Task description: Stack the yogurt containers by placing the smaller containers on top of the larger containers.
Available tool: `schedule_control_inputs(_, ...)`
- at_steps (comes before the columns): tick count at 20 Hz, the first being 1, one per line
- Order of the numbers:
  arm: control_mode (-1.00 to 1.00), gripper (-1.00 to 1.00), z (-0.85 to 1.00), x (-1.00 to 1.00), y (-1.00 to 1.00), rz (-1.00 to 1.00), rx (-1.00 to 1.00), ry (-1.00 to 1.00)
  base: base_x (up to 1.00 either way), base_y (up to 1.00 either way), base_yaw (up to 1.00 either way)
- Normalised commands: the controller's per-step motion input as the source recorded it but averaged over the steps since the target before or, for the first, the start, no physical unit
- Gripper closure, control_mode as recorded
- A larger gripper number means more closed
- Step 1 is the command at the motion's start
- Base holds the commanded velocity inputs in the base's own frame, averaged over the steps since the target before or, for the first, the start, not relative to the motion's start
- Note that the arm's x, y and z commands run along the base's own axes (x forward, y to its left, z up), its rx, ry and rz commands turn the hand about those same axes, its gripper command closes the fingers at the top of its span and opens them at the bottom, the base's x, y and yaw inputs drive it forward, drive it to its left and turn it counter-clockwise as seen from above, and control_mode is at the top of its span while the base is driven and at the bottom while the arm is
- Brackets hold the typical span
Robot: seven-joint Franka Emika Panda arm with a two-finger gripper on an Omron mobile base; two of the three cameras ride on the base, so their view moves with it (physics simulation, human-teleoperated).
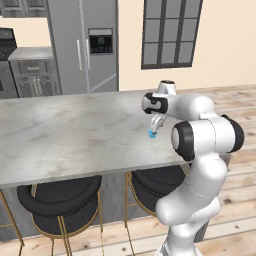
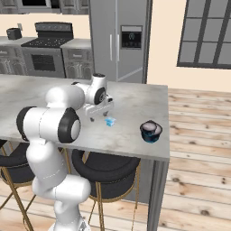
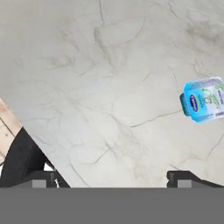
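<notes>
while the tool (image 2: 95,118) is hanging just above the marble bench (image 1: 60,135) with its fingers spread wide and nothing between them, the small light-blue cup (image 2: 109,121) is sitting on the bench just beside it, off to one side rather than under it; in the hand view the cup (image 3: 204,99) is lying towards the right edge, above and outboard of the right fingertip (image 3: 186,178), so the fingers are not straddling it yet

judging from this, the tool is being held open and low because it is lining up for a pick of the smaller container, which has to be lifted first if it is going on top of the wider one; the wide spread is leaving room to come down around the little cup without knocking it

the cup is appearing with its printed lid facing the hand camera, so it is probably standing upright, though it is too small in the base views to be sure

the larger dark cup with a pale top (image 2: 150,131) is resting farther from the tool, beyond the blue cup and nearer the bench's end, well apart from both; it is likely waiting there as the base of the stack

from the left base view the blue cup (image 1: 152,133) is showing right below the tool (image 1: 156,123), seemingly touching or nearly so, but the hand view is suggesting a sideways shift is needed before closing
</notes>
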Motion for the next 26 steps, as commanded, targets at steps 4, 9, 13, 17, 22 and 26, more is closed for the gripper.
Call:
schedule_control_inputs(4,-1.00,-1.00,-0.33,0.20,0.00,-0.05,0.00,0.00,0.00,0.00,0.00)
schedule_control_inputs(9,-1.00,-1.00,-0.11,0.21,-0.10,-0.02,0.00,-0.01,0.00,0.00,0.00)
schedule_control_inputs(13,-1.00,-1.00,0.00,0.20,-0.16,0.00,0.00,-0.04,0.00,0.00,0.00)
schedule_control_inputs(17,-1.00,-1.00,-0.01,0.17,-0.08,0.00,0.00,-0.03,0.00,0.00,0.00)
schedule_control_inputs(22,-1.00,-1.00,-0.19,0.21,0.00,0.00,0.00,0.00,0.00,0.00,0.00)
schedule_control_inputs(26,-1.00,-1.00,-0.20,0.19,0.00,-0.02,0.00,0.00,0.00,0.00,0.00)
